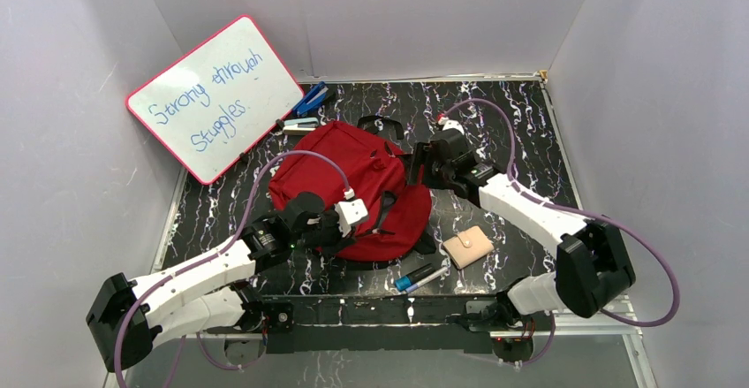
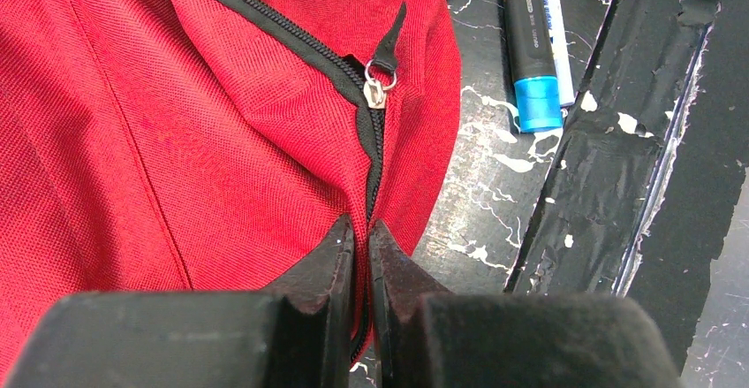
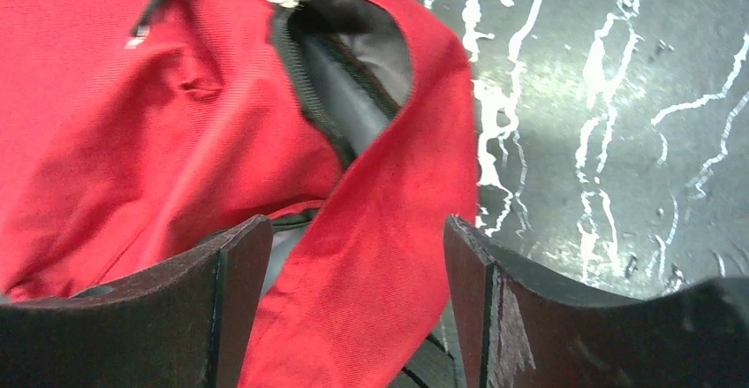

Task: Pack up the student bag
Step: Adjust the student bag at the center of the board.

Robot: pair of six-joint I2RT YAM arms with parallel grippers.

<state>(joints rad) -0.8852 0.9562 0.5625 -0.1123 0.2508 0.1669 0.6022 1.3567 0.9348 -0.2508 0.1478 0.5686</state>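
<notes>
The student bag (image 1: 344, 163) is a dark-red backpack lying in the middle of the black marbled table. My left gripper (image 1: 351, 218) is at its near edge. In the left wrist view this gripper (image 2: 360, 227) is shut on the bag's red fabric (image 2: 177, 123) right at the black zipper line, below the metal zipper pull (image 2: 377, 87). My right gripper (image 1: 415, 169) is at the bag's right side. In the right wrist view it (image 3: 358, 229) stands open, its jaws wide on either side of a red flap (image 3: 389, 255) beside the unzipped opening (image 3: 353, 61) with its grey lining.
A beige wallet (image 1: 467, 247) lies right of the bag. A blue-capped marker (image 2: 530, 52) and a white pen (image 1: 430, 277) lie near the front edge. A blue stapler (image 1: 311, 99) lies behind the bag, and a whiteboard (image 1: 215, 96) leans at the back left.
</notes>
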